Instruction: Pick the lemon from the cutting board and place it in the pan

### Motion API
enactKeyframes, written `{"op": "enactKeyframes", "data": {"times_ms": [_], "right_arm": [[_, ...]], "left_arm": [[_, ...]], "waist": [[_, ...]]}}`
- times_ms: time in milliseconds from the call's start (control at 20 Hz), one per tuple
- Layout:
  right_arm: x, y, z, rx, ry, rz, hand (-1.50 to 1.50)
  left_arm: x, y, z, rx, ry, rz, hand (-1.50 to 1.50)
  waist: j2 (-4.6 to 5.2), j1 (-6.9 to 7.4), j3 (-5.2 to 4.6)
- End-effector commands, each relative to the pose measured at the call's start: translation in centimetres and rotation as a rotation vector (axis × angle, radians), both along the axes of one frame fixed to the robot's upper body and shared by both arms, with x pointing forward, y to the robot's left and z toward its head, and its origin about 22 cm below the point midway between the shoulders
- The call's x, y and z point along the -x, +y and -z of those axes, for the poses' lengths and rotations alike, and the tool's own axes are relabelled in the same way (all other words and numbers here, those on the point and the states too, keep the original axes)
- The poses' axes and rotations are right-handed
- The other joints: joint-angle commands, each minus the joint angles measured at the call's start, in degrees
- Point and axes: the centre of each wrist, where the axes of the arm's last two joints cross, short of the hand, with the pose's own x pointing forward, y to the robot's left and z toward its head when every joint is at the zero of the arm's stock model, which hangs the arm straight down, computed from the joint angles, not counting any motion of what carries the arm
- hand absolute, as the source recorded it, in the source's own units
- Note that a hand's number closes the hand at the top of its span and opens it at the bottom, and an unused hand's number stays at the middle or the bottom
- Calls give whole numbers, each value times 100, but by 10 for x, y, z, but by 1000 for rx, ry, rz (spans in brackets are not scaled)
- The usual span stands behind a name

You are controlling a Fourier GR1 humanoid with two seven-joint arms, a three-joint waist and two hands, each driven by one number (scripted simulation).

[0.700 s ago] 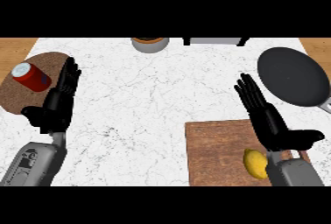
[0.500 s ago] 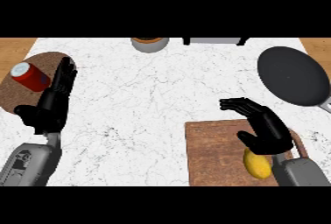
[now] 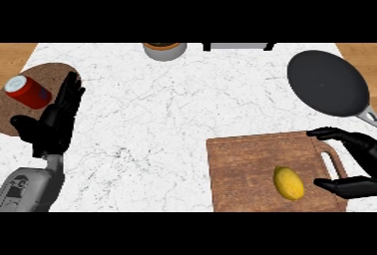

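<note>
Since the earlier frame my right hand (image 3: 355, 164) has moved to the right end of the cutting board (image 3: 250, 164) and uncovered the lemon (image 3: 288, 183). Its fingers and thumb are now curved and apart, holding nothing, just beside the lemon, which lies on the board. My left hand (image 3: 53, 122) rests open at the left, fingers up. Nothing lies in the dark pan (image 3: 327, 82). A red can (image 3: 27, 92) stands on the round brown mat (image 3: 52, 79).
</note>
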Motion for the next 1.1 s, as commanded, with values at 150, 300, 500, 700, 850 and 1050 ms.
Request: {"op": "enactKeyframes", "data": {"times_ms": [150,300,500,700,850,1050], "right_arm": [[9,-105,-74,203,-166,-11,-150],[15,-102,-105,390,-156,-82,-150],[-1,-91,-149,577,-146,-95,-150],[0,-66,-175,583,-180,-111,-150],[-5,-42,-173,603,-228,-88,-150],[9,-32,-183,605,-195,-121,-150]], "left_arm": [[0,9,-8,10,12,17,0],[6,4,2,0,6,-2,0],[-9,-5,-17,19,31,21,0],[5,0,13,-3,23,-1,0],[12,-2,-7,12,29,19,0],[6,-1,-5,12,27,7,0]], "waist": [[13,80,-13],[-13,9,-24],[-1,54,-25],[-6,30,-28],[-8,64,-25],[-13,7,-26]]}}
